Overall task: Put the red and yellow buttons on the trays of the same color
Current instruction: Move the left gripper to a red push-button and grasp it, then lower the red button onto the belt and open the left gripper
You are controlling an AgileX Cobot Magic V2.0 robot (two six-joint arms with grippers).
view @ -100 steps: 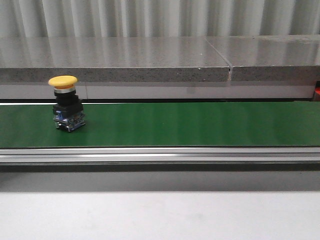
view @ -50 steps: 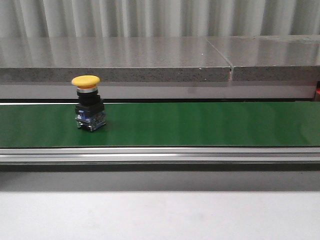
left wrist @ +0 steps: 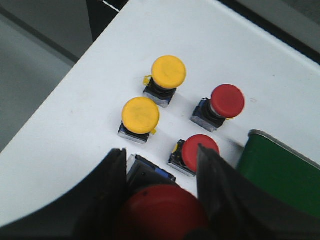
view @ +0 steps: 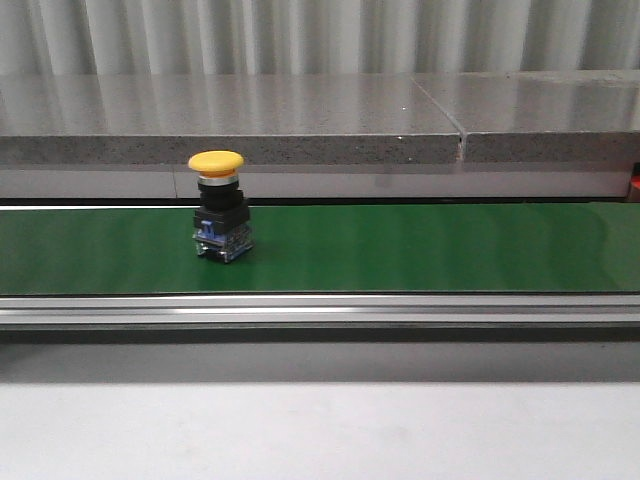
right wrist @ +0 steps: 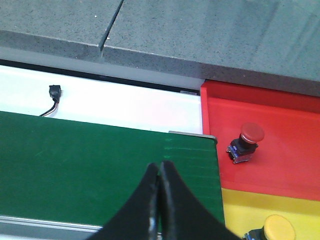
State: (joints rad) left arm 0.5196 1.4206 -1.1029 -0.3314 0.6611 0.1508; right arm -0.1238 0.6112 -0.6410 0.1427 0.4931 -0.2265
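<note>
Left gripper (left wrist: 160,200): clenched on a red button (left wrist: 162,210), which sits between its two fingers above the white table (left wrist: 75,125).
Right gripper (right wrist: 159,200): fingers pressed together, holding nothing, hanging over the end of the green belt (right wrist: 75,165) next to the trays.
Belt button: one yellow button (view: 219,218) stands upright on the belt, left of its middle in the front view, cap up, long axis vertical.
Key relation: the trays lie at the belt's right end, beside the right gripper. The belt button is well up the belt from that gripper, out of the right wrist view, so the right arm is the one placed to take it, from above over the cap, once it comes near.
Red tray (right wrist: 280,145): holds one red button (right wrist: 246,141), upright, near the edge facing the belt.
Yellow tray (right wrist: 240,210): just beside the red tray; one yellow button (right wrist: 278,227) shows at the edge of the view.
Table supply: two yellow buttons (left wrist: 168,71) (left wrist: 140,115) and two red buttons (left wrist: 226,101) (left wrist: 199,150) stand upright in a loose cluster near the belt's left end, apart from each other.
Count: four red and four yellow in all, counting the held one.
Progress, as judged: early; two buttons are sorted, six are not.
</note>
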